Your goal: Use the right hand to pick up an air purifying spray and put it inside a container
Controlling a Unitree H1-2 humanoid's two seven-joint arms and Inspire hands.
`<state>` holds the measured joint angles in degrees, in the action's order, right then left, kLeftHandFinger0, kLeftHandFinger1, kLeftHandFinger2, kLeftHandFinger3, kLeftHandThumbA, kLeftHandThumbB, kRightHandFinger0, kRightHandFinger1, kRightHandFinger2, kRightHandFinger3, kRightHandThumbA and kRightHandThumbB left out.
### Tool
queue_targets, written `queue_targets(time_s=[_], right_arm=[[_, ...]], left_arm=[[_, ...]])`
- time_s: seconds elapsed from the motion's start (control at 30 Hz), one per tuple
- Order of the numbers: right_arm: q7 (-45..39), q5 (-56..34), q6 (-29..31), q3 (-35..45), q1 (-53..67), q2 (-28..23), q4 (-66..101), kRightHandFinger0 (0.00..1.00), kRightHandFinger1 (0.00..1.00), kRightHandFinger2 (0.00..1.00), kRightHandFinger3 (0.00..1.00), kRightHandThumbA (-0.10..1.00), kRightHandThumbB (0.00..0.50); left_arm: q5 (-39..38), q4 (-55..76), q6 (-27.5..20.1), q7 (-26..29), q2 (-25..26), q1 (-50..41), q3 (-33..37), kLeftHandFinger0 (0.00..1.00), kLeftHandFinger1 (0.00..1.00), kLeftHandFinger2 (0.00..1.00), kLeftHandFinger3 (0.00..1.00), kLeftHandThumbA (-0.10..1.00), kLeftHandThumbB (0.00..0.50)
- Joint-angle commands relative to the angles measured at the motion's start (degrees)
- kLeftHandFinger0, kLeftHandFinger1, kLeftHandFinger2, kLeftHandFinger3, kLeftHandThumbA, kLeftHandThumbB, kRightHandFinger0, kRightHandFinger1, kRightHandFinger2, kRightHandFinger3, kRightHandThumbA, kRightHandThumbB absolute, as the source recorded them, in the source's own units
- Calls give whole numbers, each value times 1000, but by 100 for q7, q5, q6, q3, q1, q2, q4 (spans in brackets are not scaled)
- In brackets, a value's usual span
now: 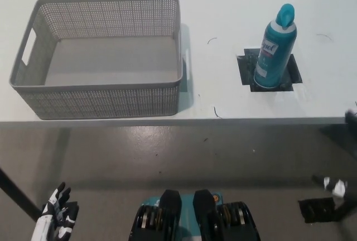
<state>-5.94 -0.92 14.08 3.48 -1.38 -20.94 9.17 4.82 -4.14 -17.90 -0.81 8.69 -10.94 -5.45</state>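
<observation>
looking down from the head view, nothing has really started yet. the spray can (274, 48) is standing upright on a dark square patch (269, 72) on the white table (234, 6), over on the right side. the grey basket (97, 57) sits well apart from it on the left of the table, and it looks empty inside. the left hand (57, 212) is hanging down low at the bottom left, below the table edge, fingers spread and holding nothing. the right hand (350, 119) is barely poking in at the right edge by the table front, too little showing to tell if it's open or closed. so i'd say reach, grab, carry and drop are all still to do.
</observation>
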Motion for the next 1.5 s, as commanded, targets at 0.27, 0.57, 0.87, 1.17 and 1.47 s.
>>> queue_targets(time_s=[0.27, 0.57, 0.87, 1.17, 1.47], right_arm=[[89, 262, -574, 301, -2080, -366, -1318, 1000, 1000, 1000, 1000, 860, 499], [160, 559, -867, 195, -3085, -388, -2377, 1000, 1000, 1000, 1000, 889, 500], [346, 713, -844, 75, -3628, -121, -3357, 1000, 1000, 1000, 1000, 872, 500], [647, 774, -379, 16, -3963, 214, -4504, 1000, 1000, 1000, 1000, 782, 500], [770, 878, -250, -191, -4174, 399, -5068, 1000, 1000, 1000, 1000, 828, 500]], left_arm=[[98, 79, -316, 119, 35, -69, -68, 922, 1000, 1000, 1000, 800, 500], [216, 94, -326, 139, 47, -99, -72, 903, 1000, 1000, 1000, 801, 500], [213, 103, -345, 121, 20, -122, -59, 898, 1000, 1000, 1000, 761, 500], [223, 142, -308, 86, 49, -76, -51, 913, 1000, 1000, 1000, 747, 486], [259, 121, -340, 97, 45, -29, -42, 914, 1000, 1000, 1000, 734, 485]])
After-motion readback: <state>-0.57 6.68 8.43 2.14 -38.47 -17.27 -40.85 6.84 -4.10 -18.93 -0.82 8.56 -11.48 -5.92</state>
